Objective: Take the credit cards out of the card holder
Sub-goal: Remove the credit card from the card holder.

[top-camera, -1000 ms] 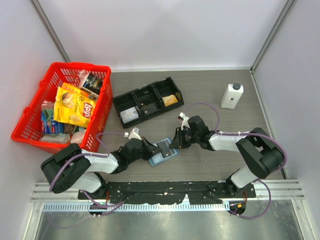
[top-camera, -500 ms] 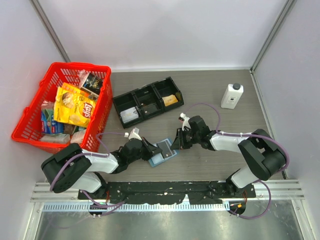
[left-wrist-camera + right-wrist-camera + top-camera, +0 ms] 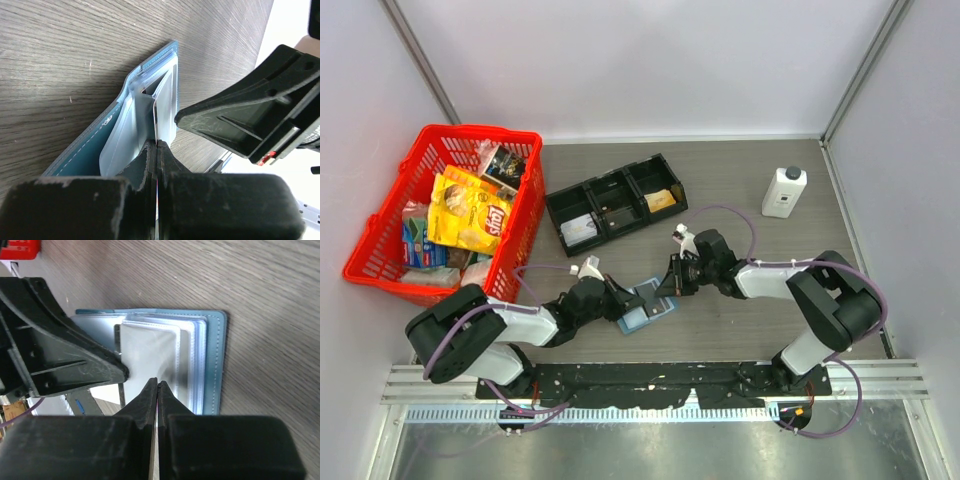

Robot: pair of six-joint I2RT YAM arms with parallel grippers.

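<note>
The light-blue card holder (image 3: 642,316) lies open on the table between both arms, its clear sleeves fanned up (image 3: 195,355). My left gripper (image 3: 623,303) is shut on one upright leaf of it (image 3: 157,142), seen edge-on in the left wrist view. From the other side my right gripper (image 3: 667,290) has its jaws together (image 3: 158,383) on the near edge of a thin pale sheet that looks like a credit card (image 3: 150,350). I cannot tell for sure whether that sheet is a card or a sleeve. The two grippers nearly touch over the holder (image 3: 95,150).
A black three-compartment tray (image 3: 603,178) sits behind the holder. A red basket (image 3: 480,130) full of snack packs stands at the left. A white bottle (image 3: 784,192) stands at the back right.
My right gripper's jaws have closed and it has edged slightly left onto the holder. The left gripper and the holder have stayed put.
</note>
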